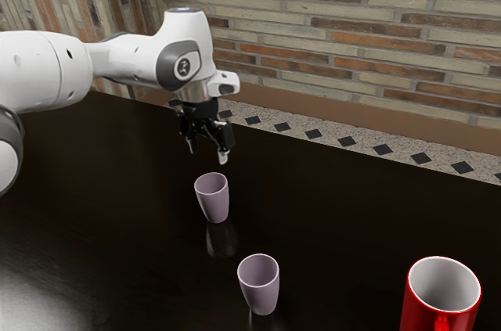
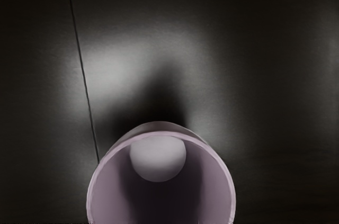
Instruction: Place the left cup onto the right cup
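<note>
black two-finger claw (image 1: 208,148) released, empty, hovers just above small mauve tapered cup (image 1: 211,196), upright on glossy dark table (image 1: 94,214); descend straight, set fingers astride rim, clench on thin wall below lip

cup smooth, matte, hollow, narrowing to round base; twin mauve cup (image 1: 258,282) near it, toward exterior view's right; glossy red mug (image 1: 442,300) farther that way

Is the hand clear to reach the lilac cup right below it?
Probably yes: the hand hangs open above the upright lilac cup, nothing between them; the second lilac cup and red mug stand apart.
</note>
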Tool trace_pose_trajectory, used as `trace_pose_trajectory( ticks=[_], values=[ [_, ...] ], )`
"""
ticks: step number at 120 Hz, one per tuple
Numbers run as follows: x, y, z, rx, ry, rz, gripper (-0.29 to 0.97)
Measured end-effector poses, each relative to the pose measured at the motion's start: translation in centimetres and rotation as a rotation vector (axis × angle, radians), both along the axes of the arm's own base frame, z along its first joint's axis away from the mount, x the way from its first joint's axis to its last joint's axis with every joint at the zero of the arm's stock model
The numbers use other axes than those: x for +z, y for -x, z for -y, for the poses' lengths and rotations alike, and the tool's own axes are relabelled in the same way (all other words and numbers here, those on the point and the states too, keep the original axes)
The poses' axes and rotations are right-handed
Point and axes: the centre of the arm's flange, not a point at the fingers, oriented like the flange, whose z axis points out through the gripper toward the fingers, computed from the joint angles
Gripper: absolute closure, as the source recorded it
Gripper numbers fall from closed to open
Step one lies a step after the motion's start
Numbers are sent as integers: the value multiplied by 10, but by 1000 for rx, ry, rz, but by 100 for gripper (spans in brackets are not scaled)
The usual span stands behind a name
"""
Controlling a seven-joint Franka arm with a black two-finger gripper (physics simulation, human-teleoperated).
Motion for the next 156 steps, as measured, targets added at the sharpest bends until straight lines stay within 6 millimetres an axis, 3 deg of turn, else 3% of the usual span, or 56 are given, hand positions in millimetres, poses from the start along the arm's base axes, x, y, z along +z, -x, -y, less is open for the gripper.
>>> trace_pose_trajectory(
  ticks=[12, 33, 62, 96, 156],
  values=[
    [-3, 16, 16, -20, 4, -11, 2],
    [-12, 35, 28, -27, 5, -28, 2],
    [-15, 44, 43, -32, 9, -24, 2],
    [-31, 47, 47, -14, 7, -34, 2],
    [-63, 28, 42, 21, -3, -8, 2]
  ],
)
